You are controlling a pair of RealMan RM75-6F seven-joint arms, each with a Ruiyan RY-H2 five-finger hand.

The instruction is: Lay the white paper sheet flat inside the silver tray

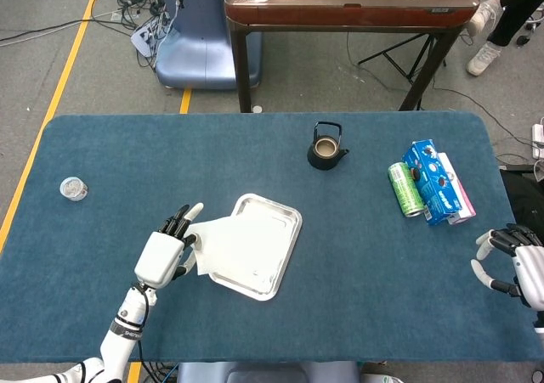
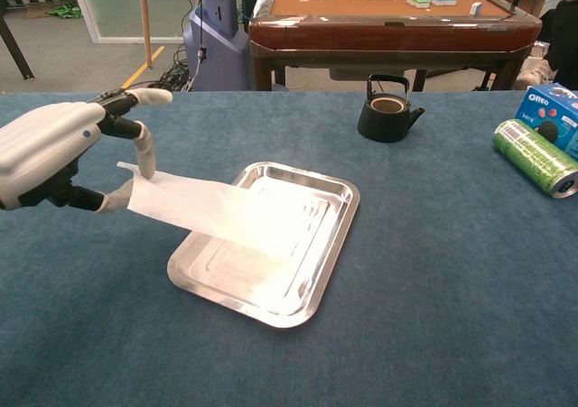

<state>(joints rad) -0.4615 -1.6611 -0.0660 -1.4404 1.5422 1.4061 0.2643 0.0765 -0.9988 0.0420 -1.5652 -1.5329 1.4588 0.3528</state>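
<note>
Right, the broad counter (image 1: 255,315) covered in dark blue cloth fills most of what I see from both cameras. Near its middle sits the rectangular silver metal tray (image 1: 265,281) (image 2: 325,272), angled on the cloth. The thin white paper sheet (image 1: 234,243) (image 2: 217,210) lies partly over the tray: its far part is inside and over the tray floor, while its near left part is lifted off and sticks out past the tray's left rim, not yet flat.

My white left hand (image 1: 161,256) (image 2: 50,154) is just left of the tray and pinches the sheet's outer edge, thumb under and a finger (image 2: 144,150) on top, with the other fingers stretched out. My white right hand (image 1: 518,273) shows only in the head view, at the right edge of the counter, well apart from the tray; it holds nothing and its fingers are curved but spread.

Along the right side lie a blue cardboard biscuit box (image 1: 438,181) (image 2: 549,109) and, touching its left side, a green drink can (image 1: 405,188) (image 2: 535,157) on its side. Behind the tray stands a small black teapot (image 1: 325,148) (image 2: 386,109). Far left rests a small clear round container (image 1: 74,188).
</note>
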